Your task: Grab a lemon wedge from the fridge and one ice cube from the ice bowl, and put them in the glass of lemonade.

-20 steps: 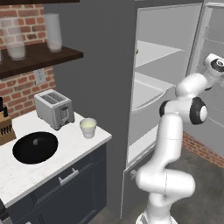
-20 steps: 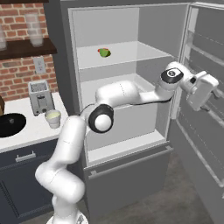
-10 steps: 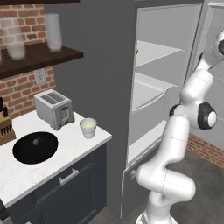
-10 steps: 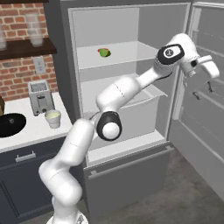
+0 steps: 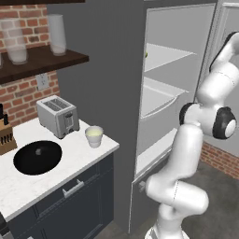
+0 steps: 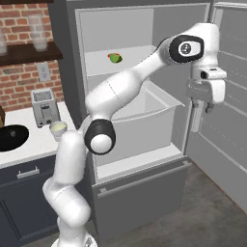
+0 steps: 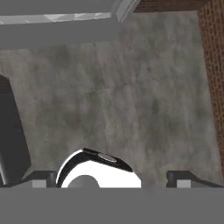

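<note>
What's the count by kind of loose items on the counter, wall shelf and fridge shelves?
Silver two-slot toaster: 1
Wide shallow black bowl: 1
Small whitish cup of pale lemonade: 1
Wooden knife block: 1
Tall clear glasses on the wall shelf: 3
Small yellow-green lemon wedge: 1
Total: 8

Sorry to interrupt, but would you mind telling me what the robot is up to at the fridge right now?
The fridge stands open, and the arm is raised in front of it with its gripper pointing down beside the open door, jaws open and holding nothing. The lemon wedge sits untouched on an upper shelf. On the counter, the glass of lemonade waits next to the toaster, with the ice bowl nearby. Nothing has been fetched yet.
</note>
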